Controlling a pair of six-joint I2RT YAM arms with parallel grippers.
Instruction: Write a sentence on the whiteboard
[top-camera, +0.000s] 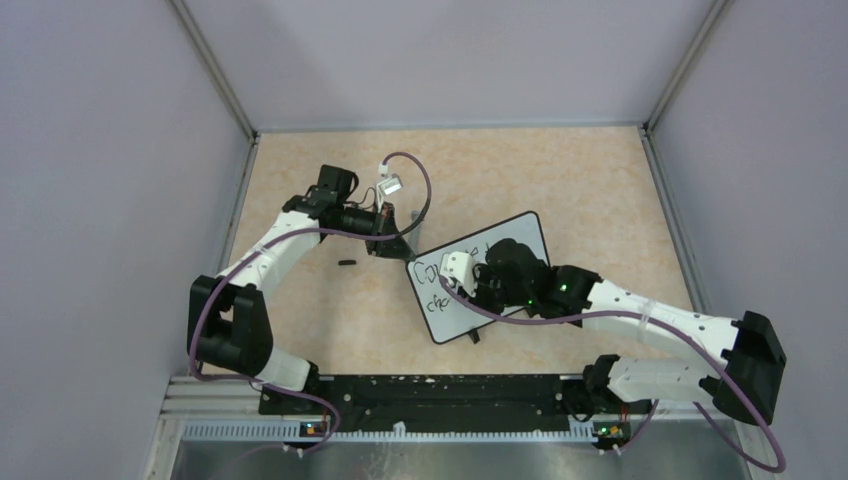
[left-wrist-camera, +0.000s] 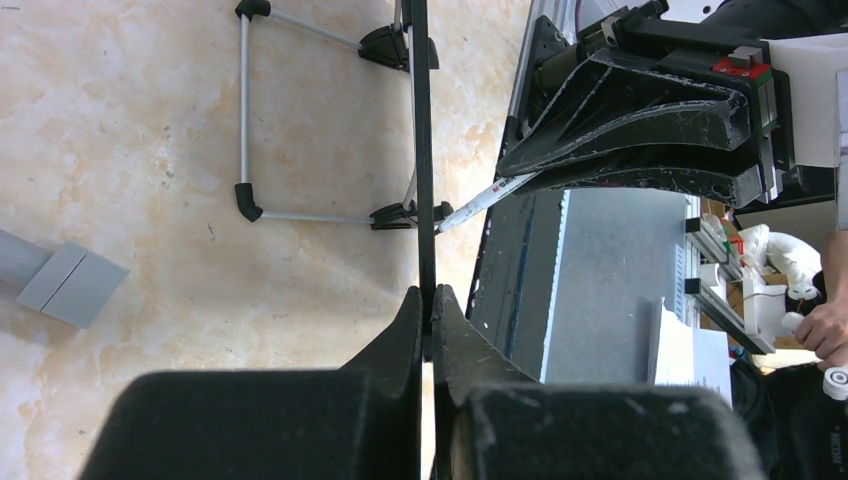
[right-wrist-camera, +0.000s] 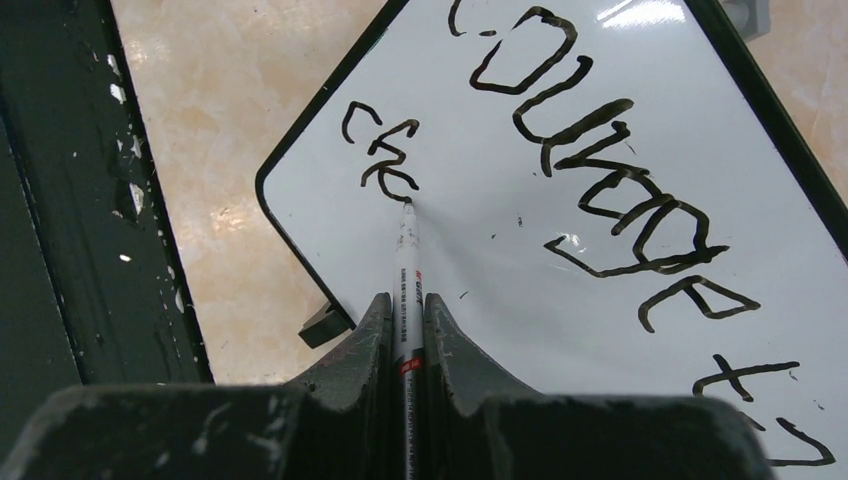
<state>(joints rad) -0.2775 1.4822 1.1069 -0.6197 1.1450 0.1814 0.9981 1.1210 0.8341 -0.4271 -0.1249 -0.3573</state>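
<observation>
Whiteboard (right-wrist-camera: 520, 260) likely light, stiff, slick; grip at rim.
Left gripper (left-wrist-camera: 429, 298) clamps its left edge; right gripper (right-wrist-camera: 406, 302) pinches marker (right-wrist-camera: 408, 250).

Partly lettered whiteboard (top-camera: 522, 235), right pincer (top-camera: 472, 288) over it

**Around the whiteboard**

The whiteboard (top-camera: 522, 232) stands tilted on the table (top-camera: 330, 320), with the sentence (right-wrist-camera: 610, 200) across its face in two lines, the lower line toward its near-left corner. The marker (right-wrist-camera: 408, 270) touches the whiteboard with its tip just beside the lower line's last letter. The right gripper (right-wrist-camera: 406, 305), around the marker, hangs over the whiteboard's face, reaching in from its right. The left gripper (left-wrist-camera: 430, 305) sits on the whiteboard's far-left edge, one finger on each side. A wire stand (left-wrist-camera: 243, 110) lies behind the whiteboard. A small loose piece (top-camera: 347, 262) lies on the table left of the whiteboard, apart from it.
</observation>
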